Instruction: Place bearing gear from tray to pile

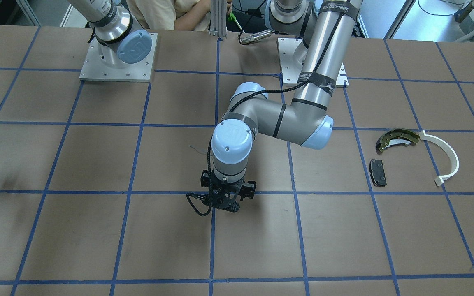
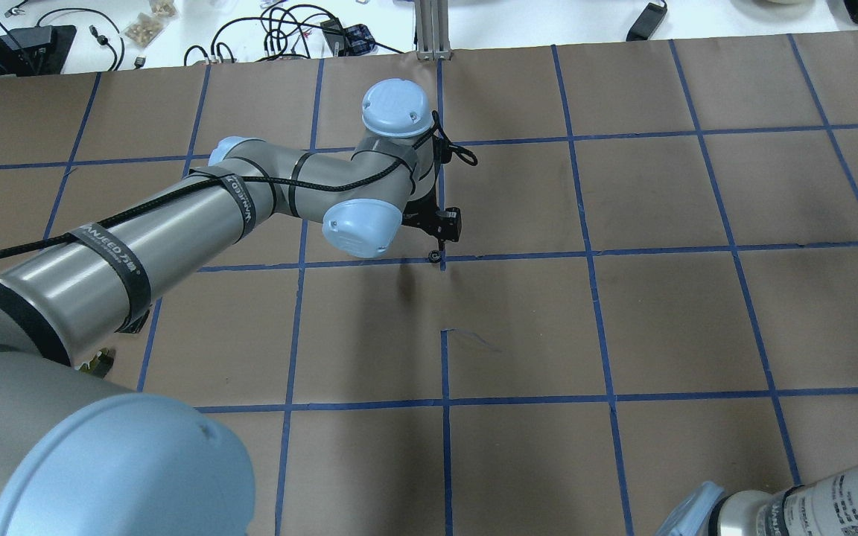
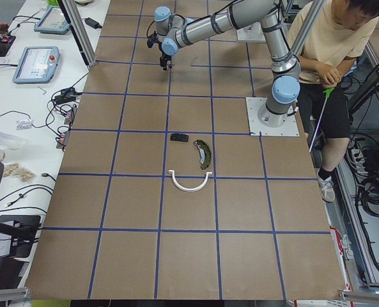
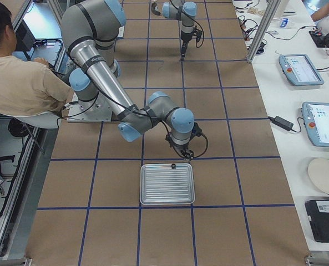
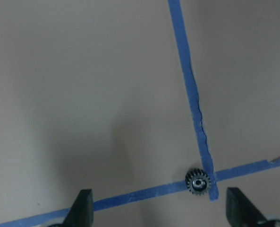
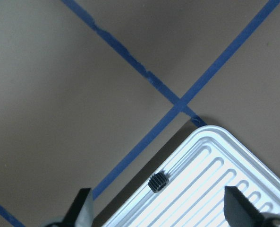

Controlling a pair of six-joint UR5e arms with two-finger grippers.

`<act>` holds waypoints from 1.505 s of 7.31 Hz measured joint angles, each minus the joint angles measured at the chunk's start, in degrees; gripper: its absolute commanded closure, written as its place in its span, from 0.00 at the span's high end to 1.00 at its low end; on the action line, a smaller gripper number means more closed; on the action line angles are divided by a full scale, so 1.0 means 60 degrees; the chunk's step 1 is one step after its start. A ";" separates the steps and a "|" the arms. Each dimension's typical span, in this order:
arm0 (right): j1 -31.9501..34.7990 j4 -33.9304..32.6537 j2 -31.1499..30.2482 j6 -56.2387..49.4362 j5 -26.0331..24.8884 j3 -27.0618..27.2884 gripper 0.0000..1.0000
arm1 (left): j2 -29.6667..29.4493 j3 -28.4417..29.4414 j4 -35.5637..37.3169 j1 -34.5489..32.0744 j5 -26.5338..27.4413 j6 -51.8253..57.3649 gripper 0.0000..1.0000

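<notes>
One bearing gear (image 5: 198, 182) lies flat on a worktop (image 5: 83, 94) tape crossing (image 5: 210, 177), just right of centre between the left gripper's (image 5: 158, 208) spread jaws, a second gear (image 6: 159, 182) sits near the middle of the tray's (image 6: 210, 130) edge, midway between the right gripper's (image 6: 159, 210) spread jaws, and the pile (image 1: 397, 139) lies well apart.

The left arm (image 1: 303, 119) is a silver-grey tube with pale blue round caps (image 1: 231, 139) at its joints, each cap dotted with small screws. Along the left arm runs a black braided cable (image 1: 210, 158), strapped down by black bands (image 1: 317, 82) with white lettering. At the left arm's end sits the black left tool (image 1: 225, 203).
</notes>
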 measured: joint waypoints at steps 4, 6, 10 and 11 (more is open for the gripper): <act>-0.0344 -0.0115 0.0844 -0.4784 0.0114 -0.0036 0.88 | -0.0148 -0.0001 0.0039 -0.0201 -0.0095 -0.0022 0.75; -0.0473 -0.0478 0.1175 -0.4922 0.0154 -0.0008 0.82 | -0.0162 0.0007 0.0057 -0.0206 -0.0093 -0.0018 0.75; -0.0498 -0.0632 0.1250 -0.4503 0.0172 0.0097 0.71 | -0.0276 0.0017 0.0261 -0.0207 -0.0099 -0.0030 0.37; -0.0498 -0.0655 0.1253 -0.4480 0.0184 0.0131 0.71 | -0.0281 0.0015 0.0269 -0.0207 -0.0103 -0.0031 0.00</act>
